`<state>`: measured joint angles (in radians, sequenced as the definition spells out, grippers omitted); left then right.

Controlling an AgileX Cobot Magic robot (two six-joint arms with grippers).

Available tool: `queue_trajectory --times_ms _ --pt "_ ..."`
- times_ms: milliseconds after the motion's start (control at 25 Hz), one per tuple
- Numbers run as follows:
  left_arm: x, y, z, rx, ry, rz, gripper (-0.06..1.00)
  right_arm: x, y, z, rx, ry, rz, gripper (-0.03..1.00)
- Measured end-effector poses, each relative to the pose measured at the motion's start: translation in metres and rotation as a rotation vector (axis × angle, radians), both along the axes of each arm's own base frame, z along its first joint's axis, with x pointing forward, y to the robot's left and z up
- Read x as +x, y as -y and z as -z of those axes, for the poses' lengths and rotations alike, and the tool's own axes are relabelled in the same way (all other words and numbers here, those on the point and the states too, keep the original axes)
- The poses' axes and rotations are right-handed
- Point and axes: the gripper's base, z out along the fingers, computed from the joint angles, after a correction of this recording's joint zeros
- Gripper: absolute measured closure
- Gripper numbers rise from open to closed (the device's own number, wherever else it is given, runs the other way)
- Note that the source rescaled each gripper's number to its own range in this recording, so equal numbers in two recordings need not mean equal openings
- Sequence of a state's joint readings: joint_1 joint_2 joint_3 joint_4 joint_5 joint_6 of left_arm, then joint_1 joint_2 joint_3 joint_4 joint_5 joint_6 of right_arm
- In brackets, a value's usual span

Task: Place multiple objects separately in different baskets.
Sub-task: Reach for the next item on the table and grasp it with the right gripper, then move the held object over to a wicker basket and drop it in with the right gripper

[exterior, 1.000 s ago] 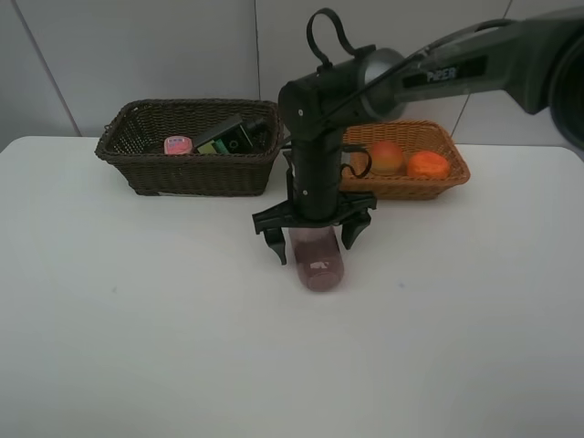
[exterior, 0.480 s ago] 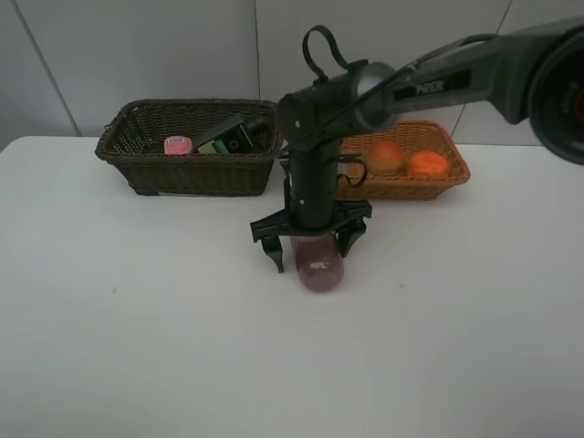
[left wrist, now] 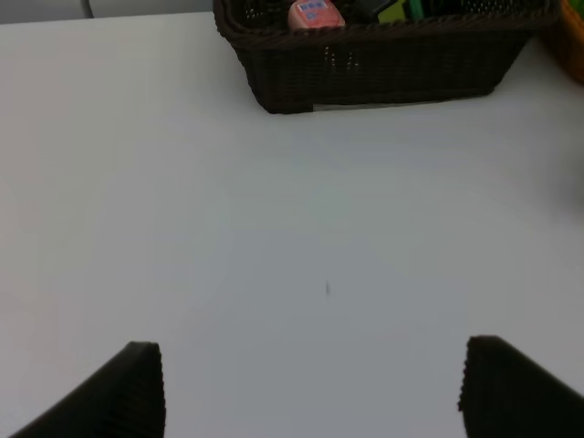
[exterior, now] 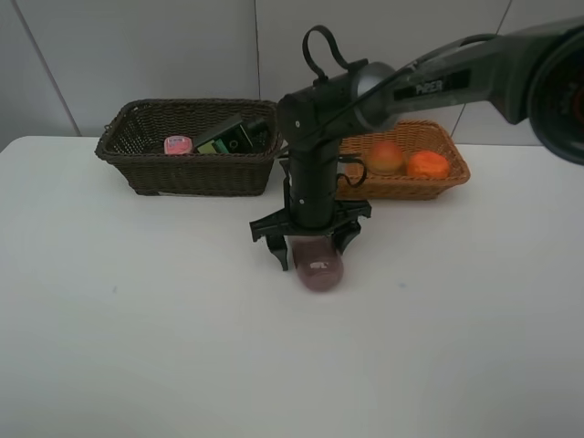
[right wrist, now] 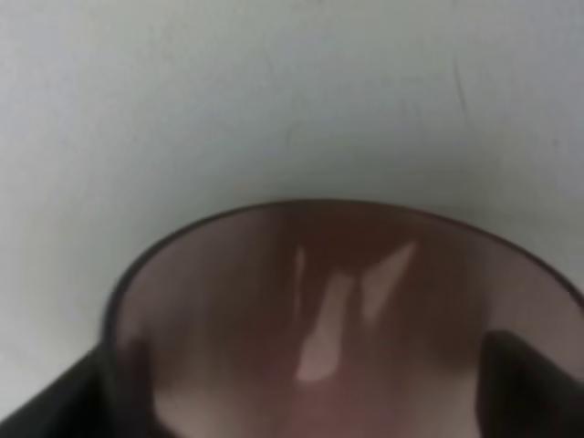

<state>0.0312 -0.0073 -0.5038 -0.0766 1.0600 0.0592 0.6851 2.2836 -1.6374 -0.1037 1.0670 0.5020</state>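
Plain white surface (exterior: pixel 137 347) w/ grey-white wall panels behind. At back left, dark brown basket (exterior: pixel 187 173) holds pink bottle (exterior: pixel 177 144) w/ small blue print, unreadable, & flat black green-label bottle (exterior: pixel 228 140), text too small to read. Left fingers (left wrist: pixel 310 392) spread wide over bare surface, holding nothing. Centre: right arm reaches in from upper right, white lettering on it not legible, wrist pointing straight down. Right fingers (exterior: pixel 310 251) straddle purple cup (exterior: pixel 318 266), lying on its side on surface; firm hold or not, can't tell. Right: orange-tan basket (exterior: pixel 415 185) w/ red-orange fruit (exterior: pixel 388 156) & orange (exterior: pixel 427 164).
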Motion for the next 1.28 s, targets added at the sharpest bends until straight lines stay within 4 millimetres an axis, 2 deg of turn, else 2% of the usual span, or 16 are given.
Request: queue_trajectory --times_ms 40,1280 --pt "0.0 0.0 0.0 0.0 0.0 0.0 0.19 0.0 -0.0001 0.0 0.001 0.0 0.0 0.86" --pt "0.0 0.0 0.0 0.0 0.0 0.0 0.19 -0.001 -0.0004 0.0001 0.005 -0.011 0.007 0.84"
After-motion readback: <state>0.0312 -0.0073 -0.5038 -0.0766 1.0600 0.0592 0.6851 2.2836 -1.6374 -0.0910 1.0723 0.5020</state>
